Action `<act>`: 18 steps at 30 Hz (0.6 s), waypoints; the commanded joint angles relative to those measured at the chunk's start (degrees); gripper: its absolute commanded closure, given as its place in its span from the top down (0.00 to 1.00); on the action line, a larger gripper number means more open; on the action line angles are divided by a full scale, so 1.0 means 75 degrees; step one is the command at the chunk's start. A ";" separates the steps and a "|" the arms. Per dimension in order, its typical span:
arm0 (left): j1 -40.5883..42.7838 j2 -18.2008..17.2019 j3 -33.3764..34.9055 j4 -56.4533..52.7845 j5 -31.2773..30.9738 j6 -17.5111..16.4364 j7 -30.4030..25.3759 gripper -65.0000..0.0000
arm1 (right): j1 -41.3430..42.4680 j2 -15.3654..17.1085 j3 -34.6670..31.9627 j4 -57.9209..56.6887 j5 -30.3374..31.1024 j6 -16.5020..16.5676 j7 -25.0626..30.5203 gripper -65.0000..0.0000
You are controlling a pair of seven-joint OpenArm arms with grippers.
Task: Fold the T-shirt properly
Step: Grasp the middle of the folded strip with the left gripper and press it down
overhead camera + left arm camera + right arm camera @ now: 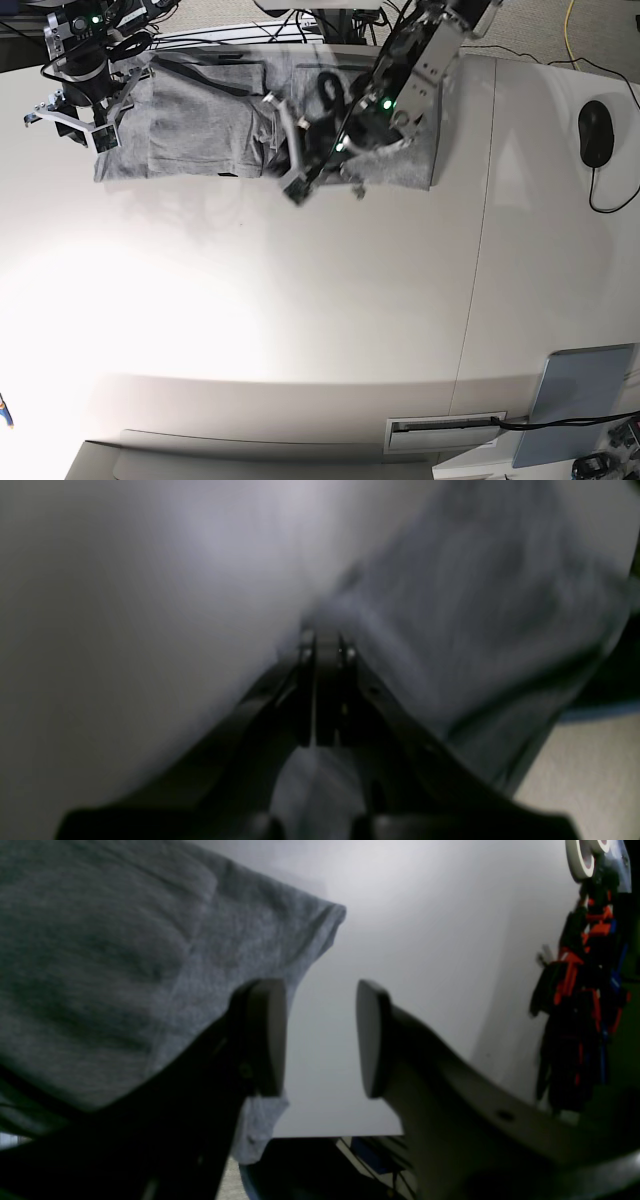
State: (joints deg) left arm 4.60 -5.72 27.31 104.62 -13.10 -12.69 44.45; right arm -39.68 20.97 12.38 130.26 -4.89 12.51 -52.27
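The shirt is being held by 0 of 2 claws at the far edge of the table.

The left claw is tight together, with nothing in it, above grey shirt cloth. The right claw is being kept apart, with nothing between its tips, just beside the shirt's edge. A mouse is being left well apart.
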 commanded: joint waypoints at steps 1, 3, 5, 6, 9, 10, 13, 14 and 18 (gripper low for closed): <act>-0.0198 0.0070 -0.0009 0.0140 -0.0087 -0.0017 0.0020 0.00 | -0.0029 0.0085 0.0067 0.0131 -0.0105 -0.0143 0.0035 0.36; -0.0393 0.0076 -0.0009 0.0166 -0.0079 -0.0152 0.0437 0.08 | -0.0026 0.0085 0.0154 0.0119 -0.0093 -0.0242 -0.0160 0.36; -0.0504 0.0015 -0.0023 0.0230 -0.0102 -0.0460 0.0831 0.26 | -0.0026 0.0087 0.0513 0.0061 0.0087 -0.0236 -0.0233 0.36; -0.0510 -0.0052 -0.0032 0.0283 -0.0166 -0.0560 0.0886 0.35 | -0.0026 0.0087 0.0813 0.0000 0.0370 -0.0192 -0.0230 0.36; -0.0455 -0.0300 -0.0125 0.0504 -0.0685 -0.0580 0.0892 0.46 | -0.0020 0.0087 0.2081 -0.0367 0.2069 0.0425 -0.0341 0.41; -0.0423 -0.0370 -0.0152 0.0589 -0.0854 -0.0580 0.0924 0.46 | -0.0020 0.0087 0.2550 -0.0551 0.2763 0.0685 -0.0358 0.45; -0.0358 -0.0402 -0.0181 0.0749 -0.0973 -0.0583 0.0962 0.46 | -0.0003 0.0079 0.3791 -0.1204 0.4707 0.1580 -0.0335 0.53; -0.0341 -0.0396 -0.0169 0.0755 -0.1032 -0.0583 0.0962 0.46 | 0.0020 0.0082 0.4074 -0.1440 0.5243 0.1842 -0.0373 0.54; -0.0289 -0.0399 -0.0166 0.0755 -0.1119 -0.0682 0.0965 0.46 | 0.0286 0.0079 0.4345 -0.2460 0.6481 0.2602 -0.0697 0.55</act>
State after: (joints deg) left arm 3.07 -9.06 26.17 109.12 -20.82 -17.65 52.77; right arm -37.36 20.75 44.58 111.02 43.05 31.99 -58.54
